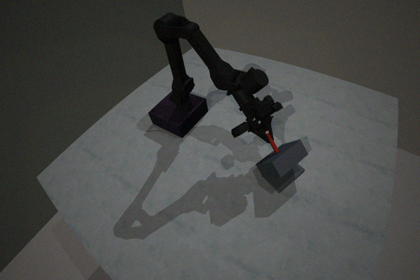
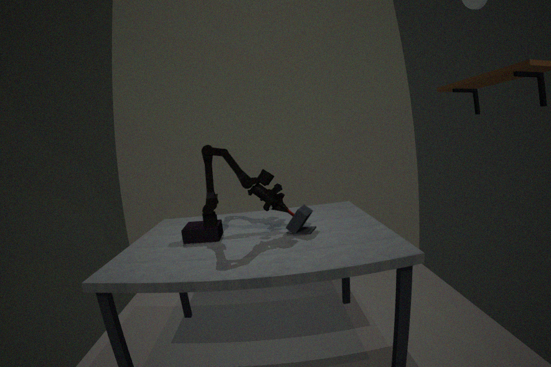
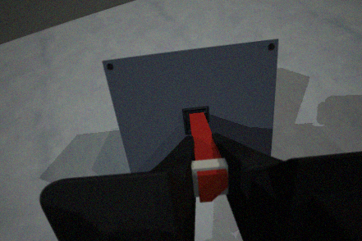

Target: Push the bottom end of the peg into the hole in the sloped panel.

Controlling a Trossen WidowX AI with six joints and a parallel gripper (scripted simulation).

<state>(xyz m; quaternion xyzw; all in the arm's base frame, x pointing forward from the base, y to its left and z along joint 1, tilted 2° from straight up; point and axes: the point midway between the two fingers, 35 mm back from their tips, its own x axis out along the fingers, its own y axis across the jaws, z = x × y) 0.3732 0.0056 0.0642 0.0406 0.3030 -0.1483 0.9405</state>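
- Jaws are gripping the red peg (image 3: 203, 139) near its upper end, just below the white band — one dark finger (image 3: 174, 164) is pressing on each side of it.
- Insertion is the step in hand: in the wrist view the peg's lower end is sitting at the mouth of the square hole (image 3: 195, 111) in the sloped panel (image 3: 152, 102), and seems to be just entering it; how deep it is reaching cannot be told.
- From the top view the peg (image 1: 272, 142) is running from the fingertips down to the panel (image 1: 284, 160), tilted along the arm's line of approach, so most of its length is showing outside the face.
- Next move, as I judge it, is calling for a steady push along the hole's axis until the peg bottoms out, keeping its flat sides square to the opening — only then releasing and backing away along the same line.
- Risk is lying in any sideways drift or twist, which could be wedging the square peg against the hole's edge.
- Around it, the arm's base (image 1: 179, 114) is standing well apart on the desk (image 1: 332, 204), and nothing is lying between jaws and panel.
- Off the desk, a wall shelf (image 2: 501, 75) is hanging far to one side, out of the way.
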